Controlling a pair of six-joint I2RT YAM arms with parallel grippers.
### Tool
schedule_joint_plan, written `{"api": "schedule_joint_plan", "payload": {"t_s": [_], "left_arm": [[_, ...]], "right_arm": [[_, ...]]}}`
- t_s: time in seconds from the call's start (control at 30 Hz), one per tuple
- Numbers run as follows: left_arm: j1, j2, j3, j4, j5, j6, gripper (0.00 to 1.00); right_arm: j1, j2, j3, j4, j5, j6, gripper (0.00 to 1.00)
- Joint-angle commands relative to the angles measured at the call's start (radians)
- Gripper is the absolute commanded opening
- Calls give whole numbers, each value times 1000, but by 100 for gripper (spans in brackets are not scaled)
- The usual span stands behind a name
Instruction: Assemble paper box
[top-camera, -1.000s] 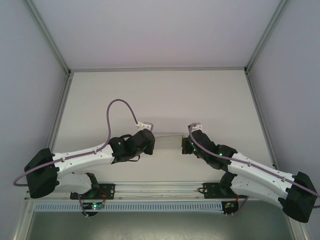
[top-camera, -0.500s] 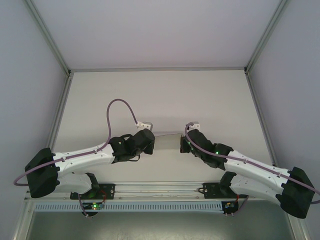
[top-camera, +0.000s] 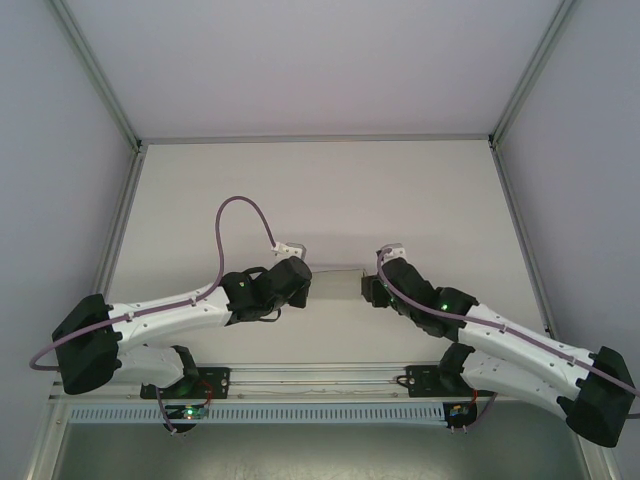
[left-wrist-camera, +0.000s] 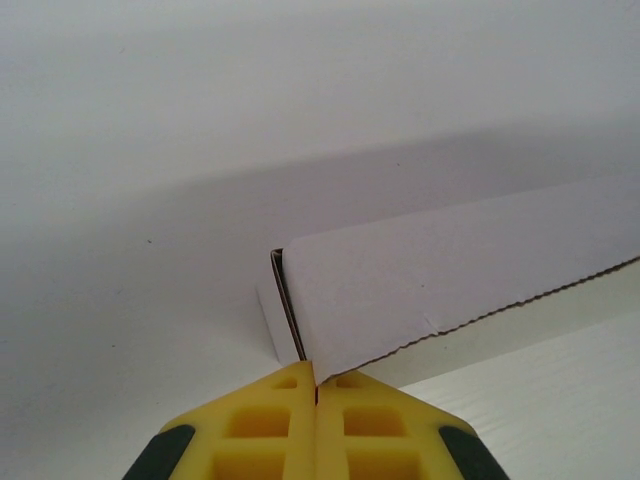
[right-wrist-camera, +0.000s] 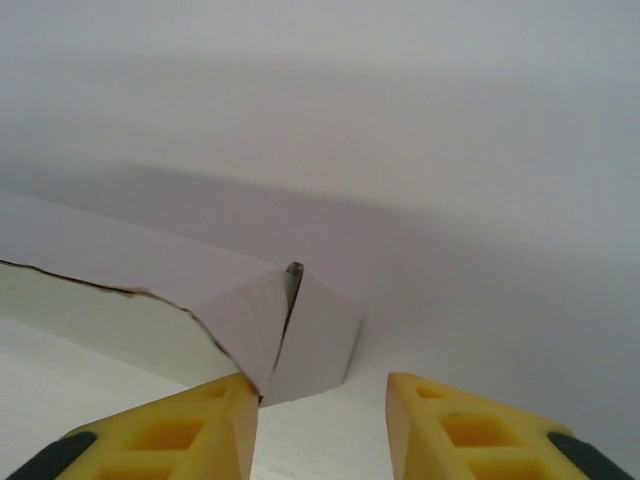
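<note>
White thin paperboard makes up the paper box (top-camera: 335, 272), which is held up above the pale worktop (top-camera: 320, 190) near its front edge, between the two arms. From the top camera it is hard to pick out against the surface: a low, narrow shape whose long axis runs left to right, one short end toward each end effector. The left end effector (top-camera: 305, 280) meets its left end and the right end effector (top-camera: 366, 288) sits just beside its right end. In the left wrist view the yellow fingers (left-wrist-camera: 270, 420) of the left end effector (left-wrist-camera: 315, 392) are pressed together, pinching the lower corner of an upright side wall of the paper box (left-wrist-camera: 450, 280). That wall runs away to the right, its lower cut edge finely toothed and brownish, and at the pinched end a second layer stands close against it with a thin dark gap between. Beneath it lies a cream panel with a faint ribbed grain. In the right wrist view the right end effector (right-wrist-camera: 320, 400) is spread, with nothing between its fingers (right-wrist-camera: 440, 415). The paper box (right-wrist-camera: 310, 335) shows its end corner there, two small panels leaning into a ridge with a dark slit at the top. The left finger's tip is at the lower edge of that corner; whether it touches cannot be told.
</note>
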Motion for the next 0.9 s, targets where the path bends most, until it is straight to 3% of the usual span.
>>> {"api": "schedule_joint_plan", "payload": {"t_s": [0.0,0.3,0.6,0.87], "left_arm": [[-6,32,-2,-133,-15,5,0],[-7,24,-5,-141,-15,4,0],[-7,24,3,-144,-7,12,0],[-7,20,9,-130,6,36,0]], "right_arm": [[-10,-3,78,-6,-20,-73,44],[-11,48,99,-50,-21,-70,39],[-11,64,77,-18,-47,-90,22],[-13,145,109,-36,-32,-86,12]]}}
